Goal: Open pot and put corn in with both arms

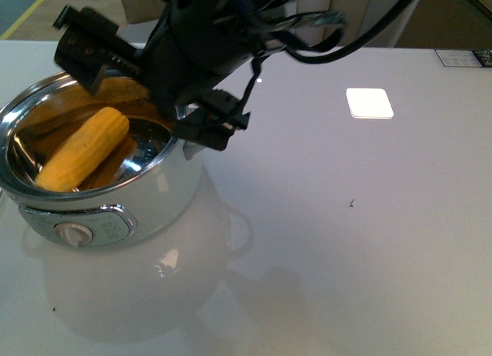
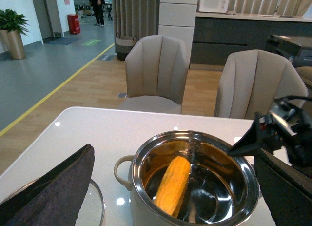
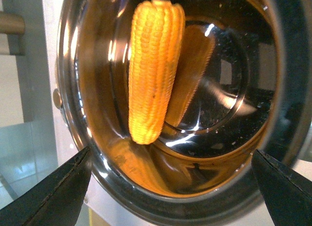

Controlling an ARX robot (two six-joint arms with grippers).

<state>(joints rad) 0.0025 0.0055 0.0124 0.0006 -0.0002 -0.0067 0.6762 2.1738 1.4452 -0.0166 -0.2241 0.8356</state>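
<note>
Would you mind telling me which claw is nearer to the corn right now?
Right. The right claw hangs open directly over the pot, just above the corn. The left claw sits off beside the pot, farther away.

The front view looks down from the robot's body onto the white bench, with the pot at its near left. The left wrist view faces level across the pot toward chairs. The right wrist view peers straight down, close, into its bowl; all three share the corn.
</note>
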